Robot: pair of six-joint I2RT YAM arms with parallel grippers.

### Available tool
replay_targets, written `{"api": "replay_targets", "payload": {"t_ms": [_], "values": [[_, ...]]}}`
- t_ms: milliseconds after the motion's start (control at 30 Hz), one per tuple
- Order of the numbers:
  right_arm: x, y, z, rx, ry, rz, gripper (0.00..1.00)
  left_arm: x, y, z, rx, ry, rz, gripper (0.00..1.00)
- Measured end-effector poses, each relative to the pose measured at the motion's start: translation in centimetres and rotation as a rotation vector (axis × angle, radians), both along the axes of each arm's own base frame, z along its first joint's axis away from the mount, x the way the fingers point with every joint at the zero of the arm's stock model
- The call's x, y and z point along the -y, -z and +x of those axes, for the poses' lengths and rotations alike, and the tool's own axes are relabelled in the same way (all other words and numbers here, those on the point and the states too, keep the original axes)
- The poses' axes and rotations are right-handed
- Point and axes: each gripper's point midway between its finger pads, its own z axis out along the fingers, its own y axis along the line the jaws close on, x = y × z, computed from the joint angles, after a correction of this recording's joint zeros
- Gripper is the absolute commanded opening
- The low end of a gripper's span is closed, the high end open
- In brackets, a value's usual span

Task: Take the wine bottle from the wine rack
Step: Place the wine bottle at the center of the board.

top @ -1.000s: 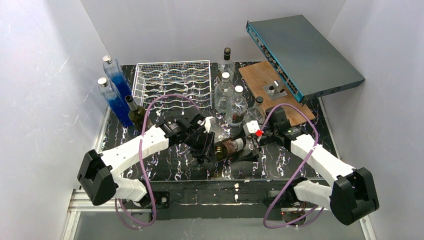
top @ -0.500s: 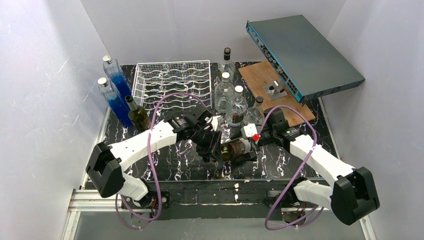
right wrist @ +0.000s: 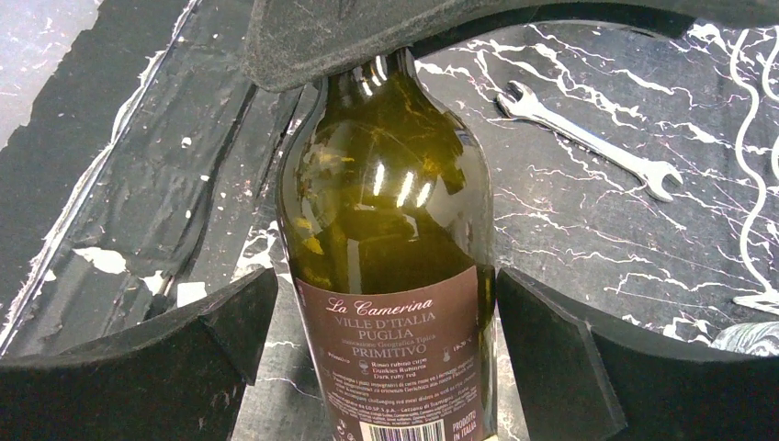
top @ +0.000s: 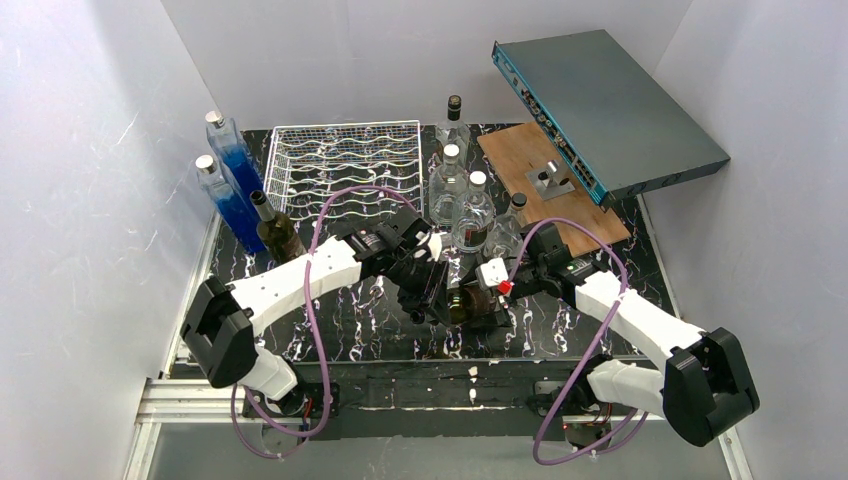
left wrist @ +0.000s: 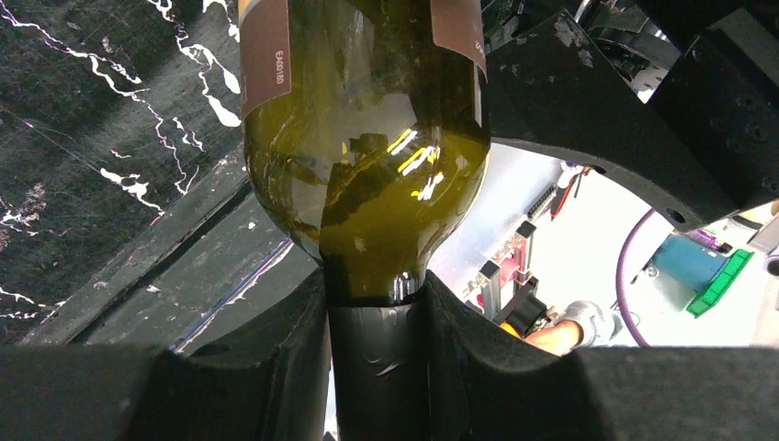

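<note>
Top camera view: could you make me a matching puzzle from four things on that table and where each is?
Things:
1. dark green glass wine bottle with brown label
2. silver-white wire wine rack
3. brown wooden board
4. two clear square bottles of blue liquid

Places:
A. standing at the black marble table's left edge
B. neck clamped in the left gripper
C. back right, next to a flat grey box
D. back centre, holding no bottles

Pairs: 1-B, 2-D, 3-C, 4-A

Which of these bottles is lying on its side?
The brown-labelled green wine bottle, held by its neck in the left tool; the blue bottles, clear bottles and other green bottle stand upright.
</note>
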Motion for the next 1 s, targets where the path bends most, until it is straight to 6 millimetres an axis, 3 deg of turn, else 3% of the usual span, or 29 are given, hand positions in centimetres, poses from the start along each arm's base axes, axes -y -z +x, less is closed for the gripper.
{"api": "replay_targets", "payload": {"t_ms": [1000], "values": [[0.0, 1.0, 0.3, 0.049, -0.004, -0.038, 0.98, 1.2, -0.6, 0.4, -0.029, 0.018, -0.018, 0.00]]}}
